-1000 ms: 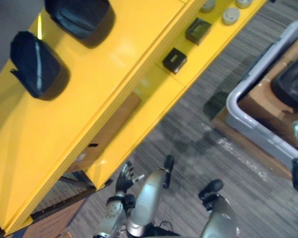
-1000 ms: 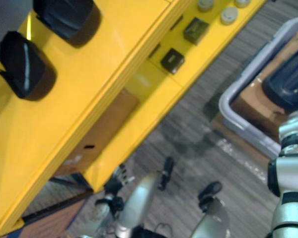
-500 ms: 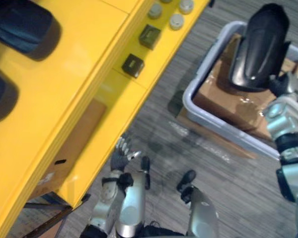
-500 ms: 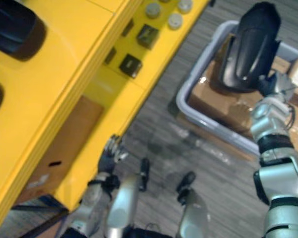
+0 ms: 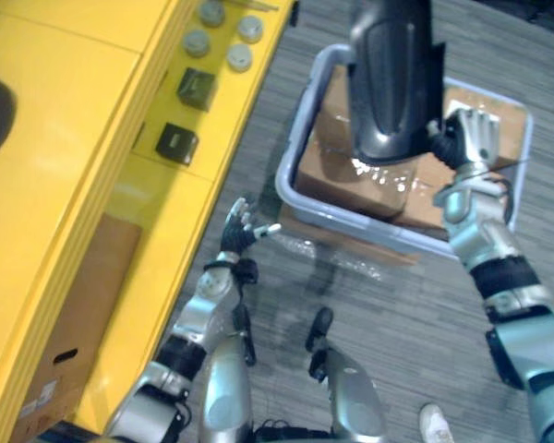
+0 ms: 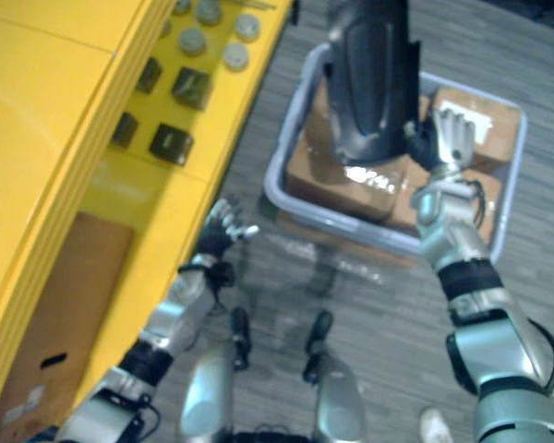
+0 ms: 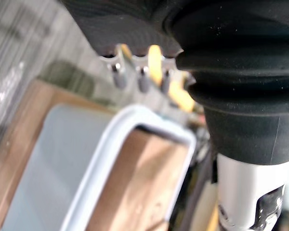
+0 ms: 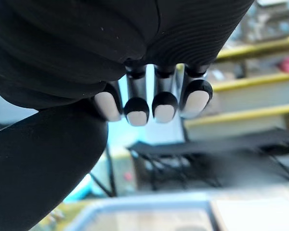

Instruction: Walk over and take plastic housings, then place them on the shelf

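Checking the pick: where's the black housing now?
Head views: the black housing is held up by the right robot hand, over the grey bin, right of the yellow shelf.

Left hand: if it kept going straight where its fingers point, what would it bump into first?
Probably the grey bin, at its near corner: the left hand points that way, and its wrist view shows the bin's rim just past the fingers. Depth is unclear, so it might slip beside it.
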